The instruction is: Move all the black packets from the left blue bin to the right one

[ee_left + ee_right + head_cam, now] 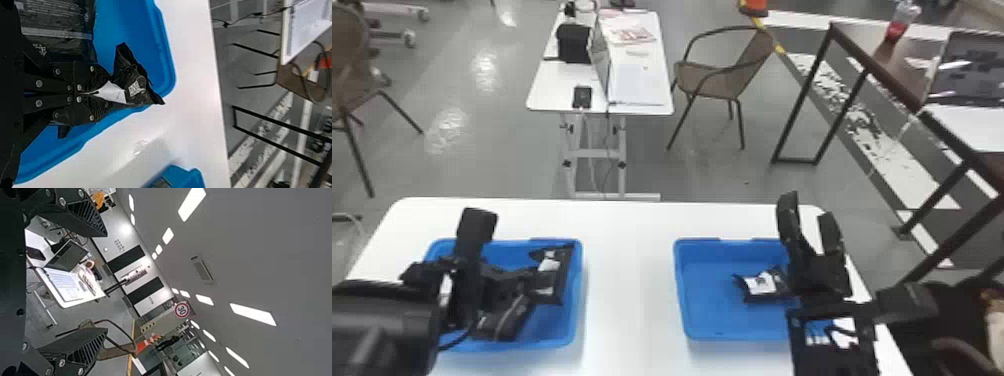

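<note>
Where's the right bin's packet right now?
Head view: the black packet lies inside the right blue bin, toward its right side, just left of the right gripper.

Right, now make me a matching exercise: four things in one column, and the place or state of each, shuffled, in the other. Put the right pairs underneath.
Things
1. Left gripper
2. Right gripper
3. Right blue bin
4. Bottle

Places and states
A. Has a black packet with a white label lying inside
B. Stands on the dark table
C. Shut on a black packet
D. Open, with nothing between its fingers

Right pairs: 1-C, 2-D, 3-A, 4-B
</note>
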You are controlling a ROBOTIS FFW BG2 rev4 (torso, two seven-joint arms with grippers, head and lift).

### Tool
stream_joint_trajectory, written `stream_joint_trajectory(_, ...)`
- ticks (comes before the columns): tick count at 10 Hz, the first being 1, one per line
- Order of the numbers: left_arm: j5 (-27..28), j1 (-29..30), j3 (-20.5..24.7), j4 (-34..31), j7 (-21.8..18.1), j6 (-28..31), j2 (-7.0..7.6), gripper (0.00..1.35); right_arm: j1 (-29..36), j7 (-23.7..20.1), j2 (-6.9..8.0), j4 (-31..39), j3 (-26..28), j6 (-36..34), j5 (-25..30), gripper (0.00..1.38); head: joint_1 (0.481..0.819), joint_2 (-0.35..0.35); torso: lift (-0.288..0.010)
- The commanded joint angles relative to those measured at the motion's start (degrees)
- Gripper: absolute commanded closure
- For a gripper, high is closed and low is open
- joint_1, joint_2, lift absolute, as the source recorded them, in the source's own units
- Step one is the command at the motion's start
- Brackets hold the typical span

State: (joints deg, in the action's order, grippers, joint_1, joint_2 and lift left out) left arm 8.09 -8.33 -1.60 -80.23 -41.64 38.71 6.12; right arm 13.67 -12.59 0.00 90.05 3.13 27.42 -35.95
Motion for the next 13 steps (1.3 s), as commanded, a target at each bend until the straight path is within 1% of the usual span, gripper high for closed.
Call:
stream_joint_trajectory(1, -2.7, 4.1, 3.2, -7.6, -4.9, -7.1, 0.03, 1.19, 0.2, -0.5, 0.05, 0.0, -0.1, -0.1, -1.2, 0.17, 0.695, -0.153, 0.0)
stream_joint_trajectory(2, -6.6, 4.1, 3.4, -7.5, -9.2, -13.4, 0.3, 1.19, -0.5, -1.5, 0.05, -0.4, -0.9, -0.7, -2.4, 0.17, 0.695, -0.16, 0.0)
stream_joint_trajectory(3, -7.1, 3.1, 2.2, -7.0, -12.1, -17.5, 0.38, 1.19, -1.9, -3.5, -0.26, -1.6, -2.0, -1.5, -2.8, 0.17, 0.695, -0.166, 0.0)
stream_joint_trajectory(4, -7.4, 0.6, 0.2, -4.7, -15.3, -19.3, 0.3, 1.19, -3.5, -6.2, -1.23, -2.8, -2.6, -3.2, -2.7, 0.17, 0.695, -0.173, 0.0)
stream_joint_trajectory(5, -8.3, -2.3, -1.9, -1.2, -18.4, -21.6, 0.12, 1.19, -5.1, -7.3, -1.93, -3.8, -3.7, -4.9, -2.3, 0.17, 0.695, -0.173, 0.0)
stream_joint_trajectory(6, -9.1, -5.4, -4.7, 1.3, -20.2, -21.7, -0.14, 1.19, -6.6, -9.1, -2.11, -5.0, -3.7, -7.5, -1.6, 0.17, 0.695, -0.179, 0.0)
stream_joint_trajectory(7, -10.7, -8.4, -7.6, 4.5, -21.4, -22.7, -0.76, 1.19, -8.0, -11.0, -2.11, -5.9, -4.0, -10.5, -0.9, 0.17, 0.695, -0.186, 0.0)
stream_joint_trajectory(8, -10.8, -11.3, -10.2, 7.0, -22.2, -22.7, -1.9, 1.19, -9.1, -12.3, -2.11, -6.4, -4.3, -12.9, 0.4, 0.17, 0.695, -0.193, 0.0)
stream_joint_trajectory(9, -10.8, -13.8, -12.1, 11.0, -24.3, -24.1, -3.31, 1.19, -10.2, -13.6, -2.11, -7.2, -5.1, -13.7, 0.4, 0.17, 0.695, -0.202, 0.0)
stream_joint_trajectory(10, -9.3, -15.1, -12.8, 13.1, -25.2, -24.6, -4.71, 1.19, -10.9, -14.8, -2.11, -7.2, -5.6, -15.0, 0.4, 0.17, 0.695, -0.207, 0.0)
stream_joint_trajectory(11, -9.2, -15.9, -13.5, 15.5, -25.7, -24.6, -5.68, 1.19, -11.3, -16.2, -2.11, -6.8, -6.0, -15.9, 0.5, 0.17, 0.695, -0.216, 0.0)
stream_joint_trajectory(12, -9.3, -16.6, -14.3, 17.3, -25.8, -25.0, -6.12, 1.19, -11.5, -16.8, -2.11, -6.1, -6.8, -16.3, 0.7, 0.17, 0.695, -0.219, 0.0)
stream_joint_trajectory(13, -9.2, -17.1, -14.7, 17.8, -25.7, -25.5, -6.27, 1.19, -11.5, -17.0, -2.11, -5.2, -7.1, -18.5, 1.6, 0.17, 0.695, -0.218, 0.0)
